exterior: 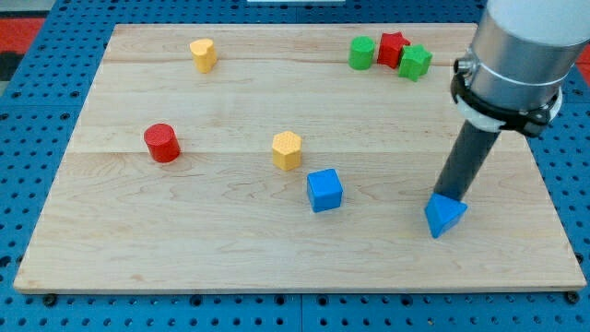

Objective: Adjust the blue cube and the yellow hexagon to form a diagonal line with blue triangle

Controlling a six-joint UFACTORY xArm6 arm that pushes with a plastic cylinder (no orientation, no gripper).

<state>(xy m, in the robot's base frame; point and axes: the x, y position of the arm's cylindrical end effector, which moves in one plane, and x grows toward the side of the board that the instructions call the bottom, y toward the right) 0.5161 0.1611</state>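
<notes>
Camera view: pale wood desk (230,249) on blue pegboard (28,111). No fingers on this rig, so no opening to tell; my tip (448,197) touches blue triangle (445,217) at view's bottom right. Blue cube (324,190) left of it, yellow hexagon (288,149) just up-left of cube, w/ small gap.

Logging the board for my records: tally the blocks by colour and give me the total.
Yellow: 2, the yellow heart-like block and yellow hexagon
Red: 2, the red cylinder and red star-like block
Green: 2, the green round block and green block
Blue: 2, the blue cube and blue triangle
Total: 8
</notes>
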